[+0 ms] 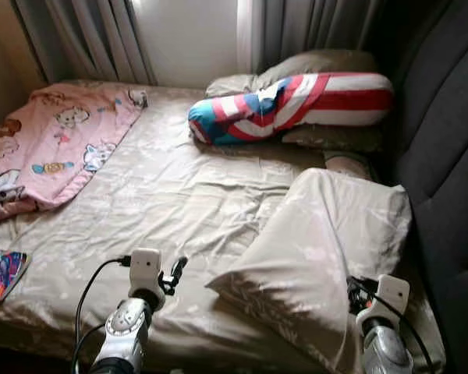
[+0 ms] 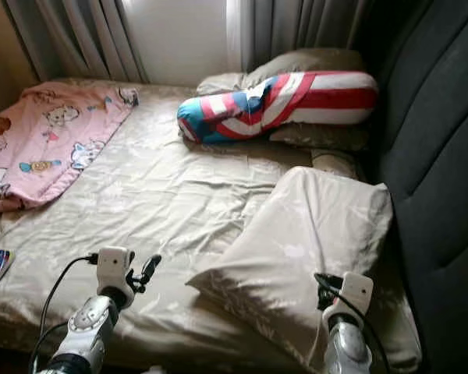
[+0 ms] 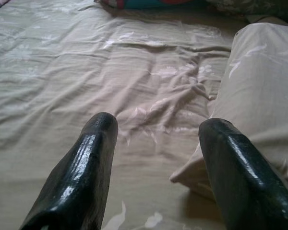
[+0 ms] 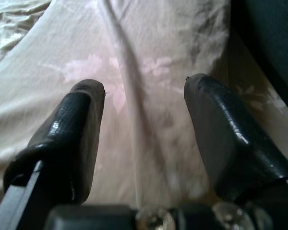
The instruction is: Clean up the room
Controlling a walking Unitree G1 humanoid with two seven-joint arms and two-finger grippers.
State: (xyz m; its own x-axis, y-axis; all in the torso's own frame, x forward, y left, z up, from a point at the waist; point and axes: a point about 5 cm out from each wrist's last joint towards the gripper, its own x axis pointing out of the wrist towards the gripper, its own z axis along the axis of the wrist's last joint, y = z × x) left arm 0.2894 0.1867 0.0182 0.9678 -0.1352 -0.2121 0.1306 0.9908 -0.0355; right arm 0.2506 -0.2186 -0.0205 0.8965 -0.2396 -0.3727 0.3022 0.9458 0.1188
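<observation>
Below, a bed with a wrinkled beige floral sheet (image 1: 164,202) carries a large beige pillow (image 1: 320,249) near the dark padded headboard (image 1: 444,156). Right gripper (image 4: 144,86) hovers over that pillow, jaws spread; left gripper (image 3: 156,127) hovers beside it, jaws spread. No legible writing appears on the pink cartoon blanket (image 1: 54,140) or the red-white-blue striped bolster (image 1: 296,105).

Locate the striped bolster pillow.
The striped bolster pillow lies at the bed's far end, robot's right, against beige pillows below the curtains.
</observation>
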